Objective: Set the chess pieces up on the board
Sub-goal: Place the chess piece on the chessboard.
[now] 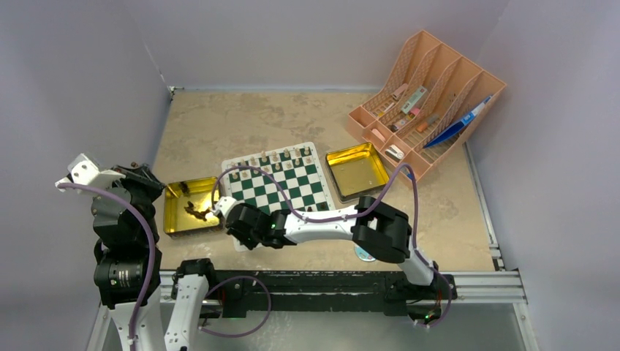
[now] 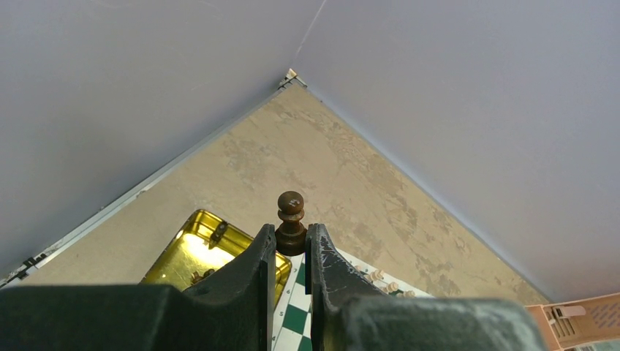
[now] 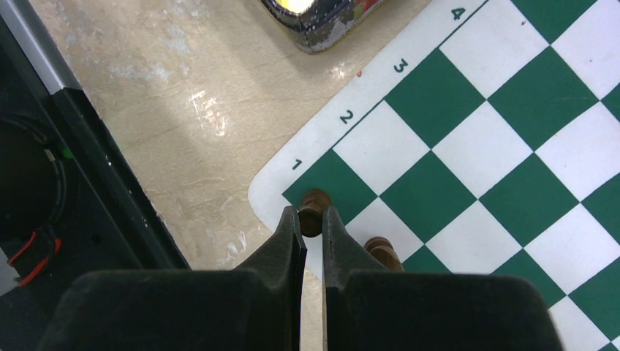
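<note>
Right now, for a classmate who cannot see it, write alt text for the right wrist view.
The right gripper is shut on a dark brown chess piece at the corner square of the green-and-white board. A second dark piece stands close beside it to the right, and the corner of a gold tin shows at the top.

The board (image 3: 468, 146) shows dark green and white checks inside a white border with green numerals. Each black end effector, left (image 2: 291, 235) and right (image 3: 312, 223), grips something glossy dark brown: a dark piece held up high and the dark piece (image 2: 290, 216) at the corner square. The far-row pieces (image 1: 272, 158) are cream. The tin (image 1: 356, 173) is shiny gold, the rack (image 1: 439, 69) peach, the tabletop (image 1: 241, 117) mottled beige.
</note>
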